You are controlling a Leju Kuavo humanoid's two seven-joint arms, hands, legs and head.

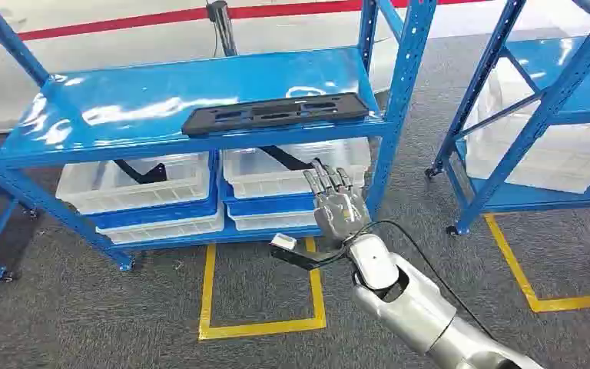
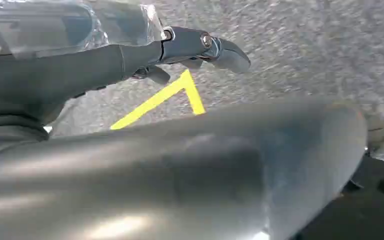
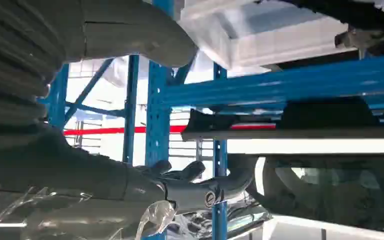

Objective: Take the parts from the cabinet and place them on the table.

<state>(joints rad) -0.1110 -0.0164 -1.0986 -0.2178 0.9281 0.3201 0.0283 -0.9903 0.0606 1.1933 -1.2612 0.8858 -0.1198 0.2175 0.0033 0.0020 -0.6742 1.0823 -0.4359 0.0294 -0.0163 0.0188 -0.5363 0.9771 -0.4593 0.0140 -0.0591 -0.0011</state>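
You see a blue rack (image 1: 200,100) with a long black part (image 1: 276,114) lying flat on its shelf, close to the front edge and toward the right post. Under that shelf sit clear bins (image 1: 142,184), side by side, and each has a black piece inside. Your right hand (image 1: 336,206) is up in front of the right bin, just below the front edge of the shelf. Its fingers point up and stand a little apart, and it holds nothing. It does not touch the black part, which lies above it on the shelf. In the right wrist view you look up from under the shelf, and the black part (image 3: 280,120) lies across the blue beam with the fingers (image 3: 200,187) near it but apart from it. Your left hand (image 2: 130,55) hangs low over the grey floor (image 2: 305,50), near a yellow line (image 2: 160,97). Its fingers reach out straight with nothing in them. A second blue rack (image 1: 538,108) stands off to the right, with white bins on it.
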